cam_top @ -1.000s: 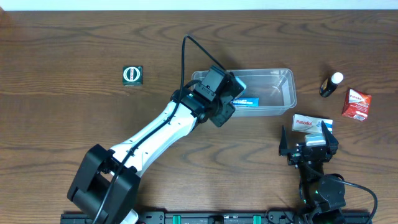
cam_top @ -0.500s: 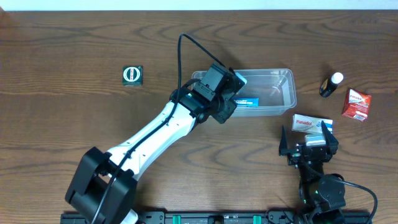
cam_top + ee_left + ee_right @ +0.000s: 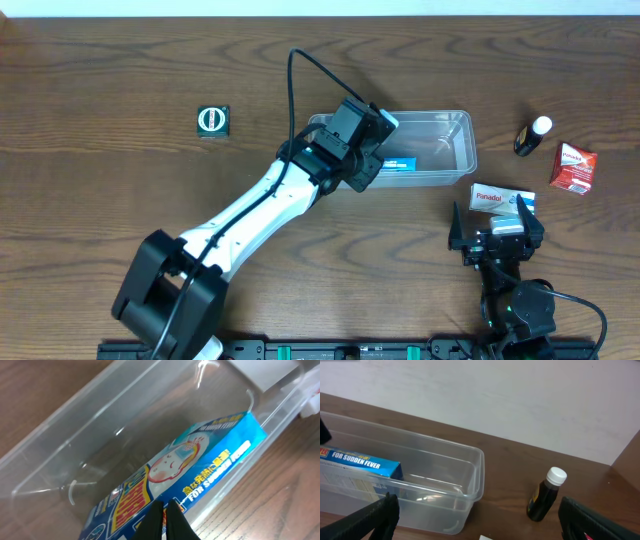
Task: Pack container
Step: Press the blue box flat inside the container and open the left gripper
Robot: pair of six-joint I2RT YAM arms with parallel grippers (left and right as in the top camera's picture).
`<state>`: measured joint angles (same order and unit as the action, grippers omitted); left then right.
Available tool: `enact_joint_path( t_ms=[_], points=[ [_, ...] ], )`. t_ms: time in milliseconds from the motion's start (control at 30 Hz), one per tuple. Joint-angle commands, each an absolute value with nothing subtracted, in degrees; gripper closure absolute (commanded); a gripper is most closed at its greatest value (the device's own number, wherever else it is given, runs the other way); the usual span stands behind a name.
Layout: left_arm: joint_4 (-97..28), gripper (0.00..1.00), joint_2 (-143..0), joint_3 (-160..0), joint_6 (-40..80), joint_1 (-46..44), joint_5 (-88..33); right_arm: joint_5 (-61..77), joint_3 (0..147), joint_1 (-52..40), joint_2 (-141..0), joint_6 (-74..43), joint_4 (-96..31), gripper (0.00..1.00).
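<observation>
The clear container (image 3: pixel 445 140) stands at the centre right of the table. A blue box (image 3: pixel 402 164) stands on its long edge inside it at its left end, against the near wall. My left gripper (image 3: pixel 374 150) hovers over that end. In the left wrist view its fingers (image 3: pixel 163 511) are shut and empty, just above the blue box (image 3: pixel 200 455) inside the container (image 3: pixel 90 425). My right gripper (image 3: pixel 497 228) is open and empty near the front edge. Its wrist view shows the container (image 3: pixel 455 487), the blue box (image 3: pixel 362 464) and the open fingers (image 3: pixel 480 527).
A white Panadol box (image 3: pixel 500 197) lies just beyond my right gripper. A red box (image 3: pixel 573 167) and a dark bottle with a white cap (image 3: pixel 531 135) stand right of the container; the bottle also shows in the right wrist view (image 3: pixel 545 495). A small green-black square (image 3: pixel 212 120) lies at the left.
My left gripper has shifted slightly toward the far side above the container's left end. The blue box stays in the container. The right arm has not moved.
</observation>
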<state>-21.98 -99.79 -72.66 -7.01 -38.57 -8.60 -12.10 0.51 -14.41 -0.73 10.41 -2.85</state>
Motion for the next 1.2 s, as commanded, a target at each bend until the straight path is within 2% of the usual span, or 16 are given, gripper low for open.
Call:
enact_joint_path(
  t_ms=[0,400,1167],
  points=[
    [-21.85,0.94,-101.25,-73.95,-6.09,-38.44,-7.92,-12.60,0.32,-14.22,-0.64,10.79,-2.98,0.01],
    [-26.94,0.94,-101.27,-73.95,-6.09,-38.44,-7.92,-12.60,0.32,-14.22,-0.64,10.79,-2.98,0.01],
    [-26.06,0.94,-103.15,-73.34,-6.11,-38.44,-7.90,-12.60,0.32,-14.22,-0.64,10.79,-2.98,0.01]
  ],
)
